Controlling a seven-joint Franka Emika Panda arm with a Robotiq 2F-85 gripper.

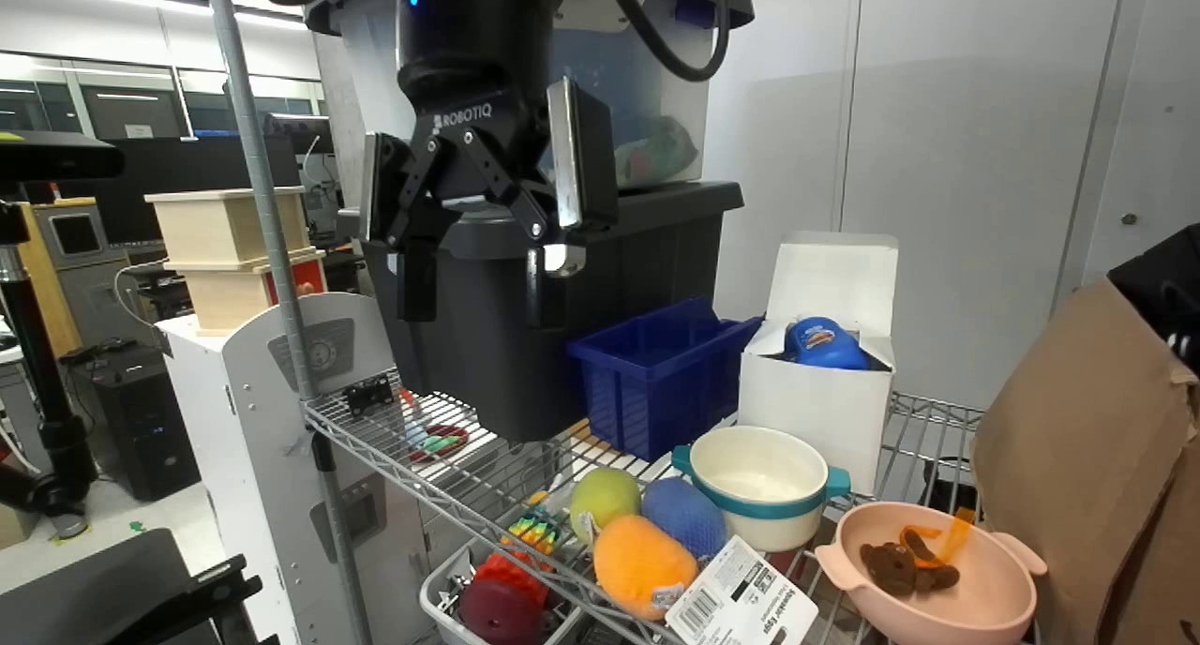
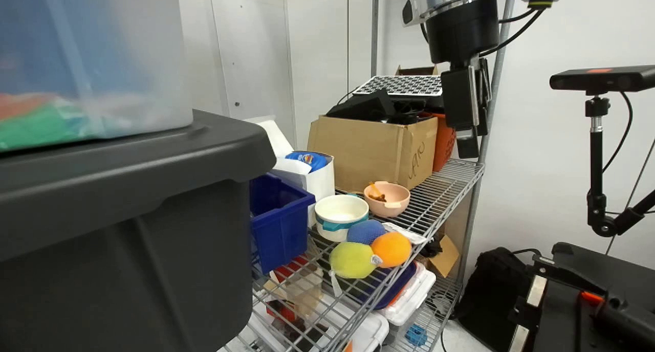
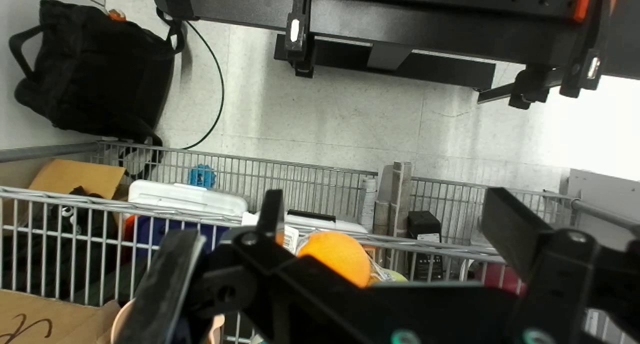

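Well below my black two-fingered metal tool (image 1: 480,306), spread wide and empty, lies an orange egg-shaped plush toy (image 1: 641,561).

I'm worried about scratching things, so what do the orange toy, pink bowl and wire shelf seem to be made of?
Orange toy: probably fabric, from its matte, fuzzy-looking surface.
Pink bowl: plastic or silicone, I can't tell which; smooth, satin-like.
Wire shelf: likely metal, with thin, shiny grey rods.
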